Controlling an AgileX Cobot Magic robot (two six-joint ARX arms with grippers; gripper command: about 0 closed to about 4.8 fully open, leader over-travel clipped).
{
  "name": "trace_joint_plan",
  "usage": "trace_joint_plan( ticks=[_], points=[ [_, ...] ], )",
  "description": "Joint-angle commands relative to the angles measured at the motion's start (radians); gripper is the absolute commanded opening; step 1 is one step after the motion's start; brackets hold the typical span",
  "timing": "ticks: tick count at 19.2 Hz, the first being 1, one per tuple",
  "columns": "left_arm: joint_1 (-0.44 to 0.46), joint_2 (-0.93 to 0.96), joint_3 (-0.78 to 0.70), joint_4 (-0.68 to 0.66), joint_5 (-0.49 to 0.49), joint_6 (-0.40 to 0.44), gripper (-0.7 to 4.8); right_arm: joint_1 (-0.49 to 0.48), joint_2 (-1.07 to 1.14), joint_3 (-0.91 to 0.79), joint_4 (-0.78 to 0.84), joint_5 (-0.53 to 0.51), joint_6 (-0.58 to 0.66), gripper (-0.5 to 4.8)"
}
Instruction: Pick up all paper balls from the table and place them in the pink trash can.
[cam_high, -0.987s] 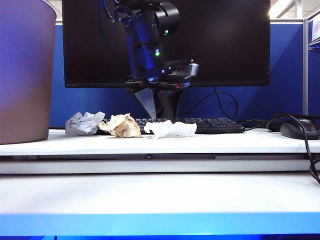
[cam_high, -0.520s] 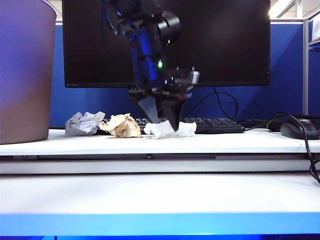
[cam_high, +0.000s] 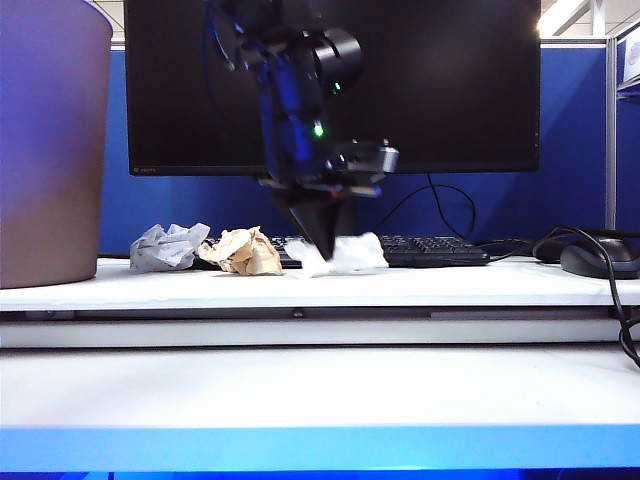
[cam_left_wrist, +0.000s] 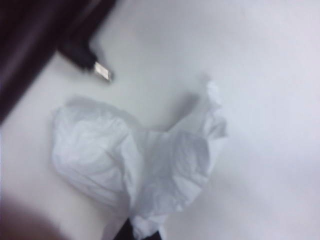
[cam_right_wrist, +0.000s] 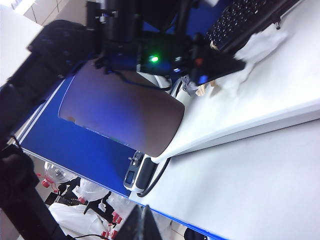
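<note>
Left end effector (cam_high: 322, 245) clamps white paper ball (cam_high: 345, 255); right end effector shut and empty.

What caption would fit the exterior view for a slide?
Left hand shut on the white paper ball on the table; grey and brown balls wait beside the pink trash can.

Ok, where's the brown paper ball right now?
In the exterior view the brown paper ball lies left of centre on the table, between the grey ball and the left gripper.
</note>
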Motion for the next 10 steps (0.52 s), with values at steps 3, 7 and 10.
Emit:
trace_joint_plan(
  ticks=[3,7,10],
  points=[
    [0.000,-0.176,0.005,-0.071,-0.027,0.024,-0.05,0.002,-0.002,-0.004,0.355,-0.066,0.051,-0.05],
    [0.000,-0.404,0.005,-0.131,-0.138,0.053,-0.05,0.003,-0.002,-0.004,0.689,-0.098,0.103,-0.05],
    [0.000,-0.578,0.005,-0.153,-0.222,0.073,-0.05,0.002,-0.001,-0.003,0.898,-0.116,0.184,-0.05]
  ],
)
